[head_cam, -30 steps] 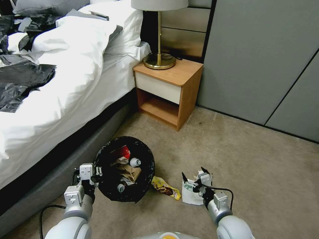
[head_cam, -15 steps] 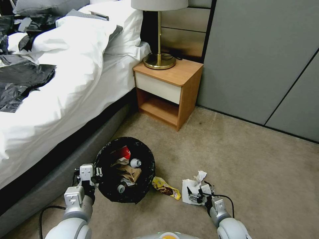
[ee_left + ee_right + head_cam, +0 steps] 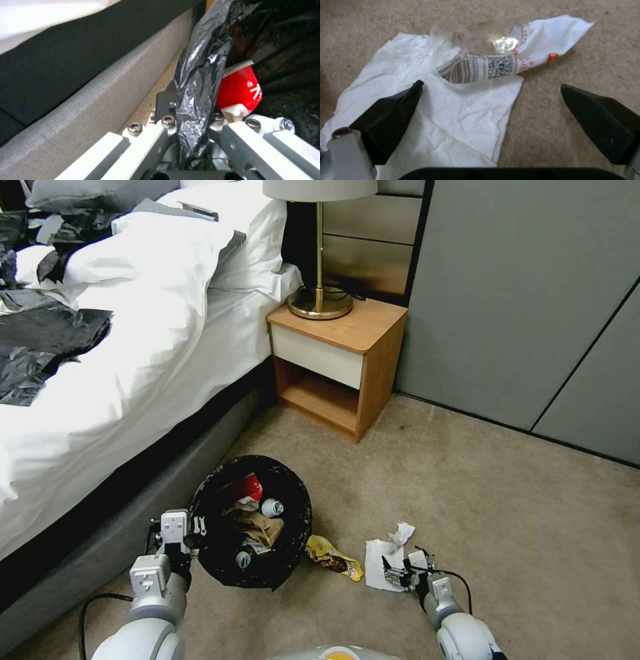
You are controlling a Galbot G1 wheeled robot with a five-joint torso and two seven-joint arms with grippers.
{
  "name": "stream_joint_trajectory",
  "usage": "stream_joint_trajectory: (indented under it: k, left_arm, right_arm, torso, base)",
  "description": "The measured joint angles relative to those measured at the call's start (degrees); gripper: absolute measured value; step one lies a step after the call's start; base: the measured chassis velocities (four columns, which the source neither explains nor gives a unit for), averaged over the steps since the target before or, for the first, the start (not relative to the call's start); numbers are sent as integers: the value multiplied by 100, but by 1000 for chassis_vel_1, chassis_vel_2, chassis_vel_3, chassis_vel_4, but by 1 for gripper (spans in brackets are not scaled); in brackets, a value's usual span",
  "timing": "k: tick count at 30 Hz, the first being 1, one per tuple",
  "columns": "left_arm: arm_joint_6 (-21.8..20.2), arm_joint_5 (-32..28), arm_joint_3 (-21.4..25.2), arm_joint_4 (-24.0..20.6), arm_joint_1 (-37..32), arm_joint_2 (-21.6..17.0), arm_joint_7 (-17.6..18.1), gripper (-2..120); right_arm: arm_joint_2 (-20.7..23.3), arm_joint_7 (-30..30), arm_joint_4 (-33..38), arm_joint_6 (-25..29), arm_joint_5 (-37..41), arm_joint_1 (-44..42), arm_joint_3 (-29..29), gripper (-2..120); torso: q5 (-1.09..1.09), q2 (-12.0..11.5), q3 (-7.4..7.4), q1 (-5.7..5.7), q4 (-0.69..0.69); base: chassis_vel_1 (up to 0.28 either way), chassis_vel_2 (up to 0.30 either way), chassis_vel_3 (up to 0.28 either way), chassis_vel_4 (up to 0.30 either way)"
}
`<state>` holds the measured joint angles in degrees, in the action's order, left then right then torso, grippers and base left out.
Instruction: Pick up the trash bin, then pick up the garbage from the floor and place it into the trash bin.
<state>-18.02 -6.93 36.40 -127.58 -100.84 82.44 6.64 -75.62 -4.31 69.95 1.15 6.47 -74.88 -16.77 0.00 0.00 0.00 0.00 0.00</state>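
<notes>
The trash bin [image 3: 293, 527], lined with a crinkly black bag, stands on the carpet beside the bed. It holds a red cup [image 3: 248, 488], tan paper [image 3: 261, 527] and a bottle [image 3: 271, 507]. My left gripper [image 3: 180, 528] is shut on the bin's rim; the left wrist view shows its jaws pinching the bag fold [image 3: 195, 82], with the red cup [image 3: 240, 90] just inside. My right gripper [image 3: 402, 573] hovers open, low over a white tissue [image 3: 453, 120] and a crumpled printed wrapper [image 3: 493, 65]. A yellow snack wrapper [image 3: 333, 557] lies between bin and tissue.
The bed [image 3: 133, 347] with its grey base runs along the left, with black plastic sheets [image 3: 47, 340] on top. A wooden nightstand [image 3: 340, 360] with a brass lamp [image 3: 320, 303] stands ahead. Grey wall panels [image 3: 533, 300] close the right. Open carpet [image 3: 520, 527] lies to the right.
My right gripper has drawn back toward me and sunk lower, from over the crumpled wrapper to the tissue's near part. Left gripper and bin have not moved.
</notes>
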Motion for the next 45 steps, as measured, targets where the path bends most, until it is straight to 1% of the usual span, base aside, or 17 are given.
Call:
stream_joint_trajectory:
  k: [4,9,10,12,13,15,17,19,20,23,24,27,30,37,39,41,45]
  left_arm:
    - [3,-1,14,-4,-17,-2,1,0]
    - [9,-10,21,-6,-14,-6,1,0]
    - [9,-10,21,-6,-14,-6,1,0]
    - [10,-13,13,-7,7,-6,1,0]
    - [10,-13,13,-7,7,-6,1,0]
    - [11,-14,2,-7,15,-1,1,0]
    - [12,-15,1,-6,16,0,1,0]
    - [20,-21,5,-4,11,2,1,0]
    - [20,-21,5,-4,11,2,1,0]
    - [28,-35,16,-4,0,0,1,0]
    - [28,-35,16,-4,0,0,1,0]
    - [32,-36,16,-4,0,3,1,0]
    - [32,-36,11,-4,8,4,1,0]
    - [32,-36,-7,-4,56,5,2,0]
    - [32,-35,-14,-4,68,7,4,0]
    - [28,-32,-21,-3,83,8,6,0]
    - [21,-31,-25,20,106,5,8,0]
  right_arm:
    - [-57,-1,-129,47,-53,67,19,95]
    - [-83,10,-110,83,-122,36,39,76]
    - [-83,10,-110,83,-122,36,39,76]
    - [-93,24,-79,90,-159,-1,50,63]
    - [-93,24,-79,90,-159,-1,50,63]
    - [-104,37,-70,97,-190,-39,54,53]
    - [-105,41,-68,99,-196,-53,57,52]
    - [-108,46,-65,118,-235,-94,63,39]
    - [-108,46,-65,118,-235,-94,63,39]
    - [-127,49,-74,152,-280,-105,63,24]
    - [-127,49,-74,152,-280,-105,63,24]
    - [-129,49,-75,161,-287,-105,63,9]
    - [-130,49,-75,176,-287,-105,63,0]
    - [-130,35,-65,230,-285,-105,48,0]
    - [-128,34,-42,253,-286,-105,34,0]
    - [-116,35,68,313,-262,-108,19,0]
    - [-94,53,410,387,-107,-273,18,0]
  torso:
    - [-2,0,0,0,1]
    - [-10,1,0,0,3]
    - [-10,1,0,0,3]
    - [-12,1,-1,-1,4]
    - [-12,1,-1,-1,4]
    - [-14,1,-1,0,6]
    - [-14,2,-1,0,7]
    - [-16,3,-2,0,7]
    - [-16,3,-2,0,7]
    - [-17,3,-2,-1,5]
    - [-17,3,-2,-1,5]
    - [-16,3,-1,-1,2]
    - [-15,3,-1,-1,1]
    - [-13,2,0,0,-1]
    - [-7,1,0,0,-2]
    - [13,0,1,0,-9]
    - [23,0,1,0,-1]
  base:
    - [0,0,0,0]
    - [0,0,0,0]
    - [0,0,0,0]
    - [0,0,0,0]
    - [0,0,0,0]
    - [0,0,0,0]
    - [0,0,0,0]
    - [0,0,0,0]
    - [0,0,0,0]
    - [0,0,0,0]
    - [0,0,0,0]
    - [0,0,0,0]
    - [0,0,0,0]
    - [0,0,0,0]
    - [0,0,0,0]
    - [0,0,0,0]
    - [0,0,0,0]
